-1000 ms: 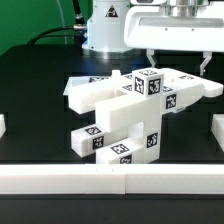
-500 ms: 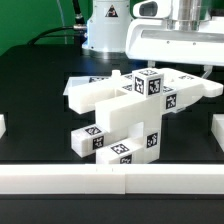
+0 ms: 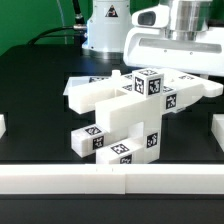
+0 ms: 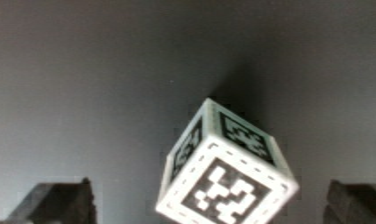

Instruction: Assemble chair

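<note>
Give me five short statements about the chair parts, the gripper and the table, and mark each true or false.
1. The white chair parts sit on a black table. True.
2. The gripper is clamped on a part. False: in the wrist view its fingers stand apart, a tagged part between them, untouched.
3. The parts carry black-and-white square tags. True.
4. The chair parts are red. False: white.
5. A white rail borders the table's near edge. True.

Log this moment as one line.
gripper: open, holding nothing | behind chair | tagged part end between fingers | no contact visible
</note>
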Robot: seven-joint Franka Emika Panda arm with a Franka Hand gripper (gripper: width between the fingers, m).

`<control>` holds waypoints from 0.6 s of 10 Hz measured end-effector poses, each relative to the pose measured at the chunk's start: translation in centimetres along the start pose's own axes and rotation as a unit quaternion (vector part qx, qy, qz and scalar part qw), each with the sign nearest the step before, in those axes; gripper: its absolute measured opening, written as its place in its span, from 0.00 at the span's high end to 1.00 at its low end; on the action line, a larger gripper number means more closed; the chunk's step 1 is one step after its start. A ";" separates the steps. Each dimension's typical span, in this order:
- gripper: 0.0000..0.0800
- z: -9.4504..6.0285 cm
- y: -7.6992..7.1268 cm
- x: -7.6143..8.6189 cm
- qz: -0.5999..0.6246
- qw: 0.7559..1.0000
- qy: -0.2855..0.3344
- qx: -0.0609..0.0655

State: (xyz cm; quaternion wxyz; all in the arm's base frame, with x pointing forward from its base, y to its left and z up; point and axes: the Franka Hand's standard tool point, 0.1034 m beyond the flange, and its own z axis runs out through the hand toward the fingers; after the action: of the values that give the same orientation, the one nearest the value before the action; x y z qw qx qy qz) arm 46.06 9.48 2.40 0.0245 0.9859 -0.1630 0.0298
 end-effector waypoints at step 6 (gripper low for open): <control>0.19 1.0 -0.3 0.2 -0.005 1.000 -0.002 -0.006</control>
State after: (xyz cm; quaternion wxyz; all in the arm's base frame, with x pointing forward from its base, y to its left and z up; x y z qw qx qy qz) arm 46.44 9.65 1.37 0.0306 0.9865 -0.1587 0.0270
